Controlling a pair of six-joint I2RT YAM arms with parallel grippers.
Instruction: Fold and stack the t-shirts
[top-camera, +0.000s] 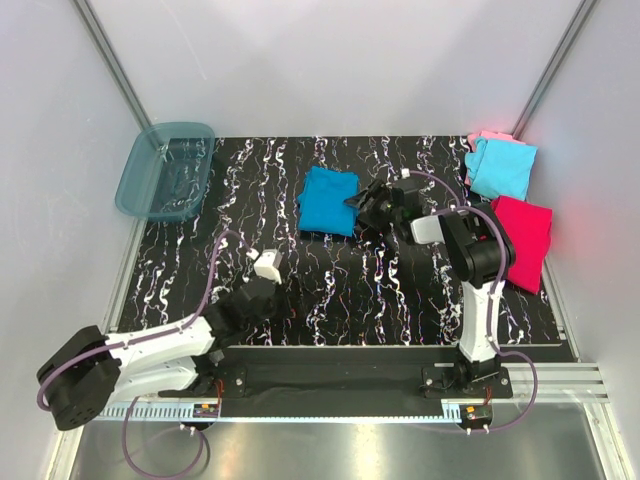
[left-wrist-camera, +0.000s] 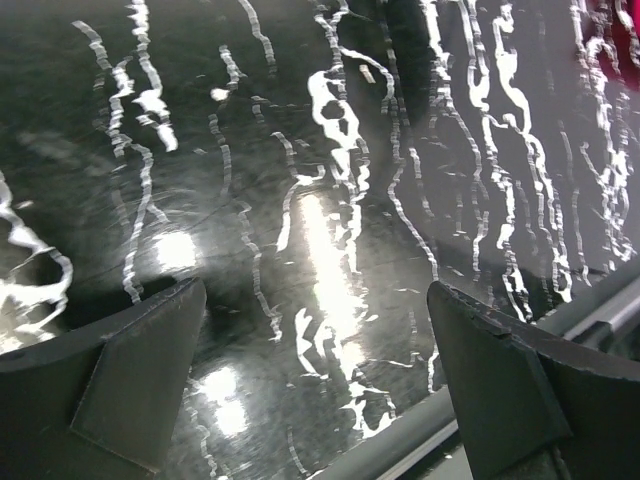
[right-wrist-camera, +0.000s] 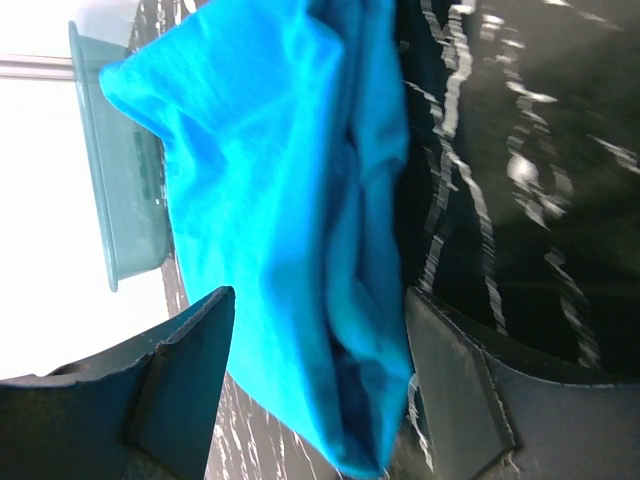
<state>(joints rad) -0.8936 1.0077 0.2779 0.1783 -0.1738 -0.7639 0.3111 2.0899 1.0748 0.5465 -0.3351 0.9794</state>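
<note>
A folded teal-blue t-shirt (top-camera: 328, 200) lies on the black marbled table (top-camera: 330, 290), back of centre. My right gripper (top-camera: 360, 203) is at its right edge, open. In the right wrist view the shirt's (right-wrist-camera: 270, 200) layered edge lies between the spread fingers of that gripper (right-wrist-camera: 320, 300), unpinched. At the back right a light cyan t-shirt (top-camera: 502, 167) rests on a pale pink one (top-camera: 487, 137). A magenta-red t-shirt (top-camera: 525, 240) lies just in front of them. My left gripper (top-camera: 262, 292) hangs low over bare table (left-wrist-camera: 330, 200) near the front left, open (left-wrist-camera: 315, 290) and holding nothing.
A translucent teal plastic tub (top-camera: 165, 170) stands at the back left corner, also in the right wrist view beyond the shirt (right-wrist-camera: 125, 200). A metal rail (top-camera: 400, 352) runs along the near table edge. White walls enclose the table on three sides.
</note>
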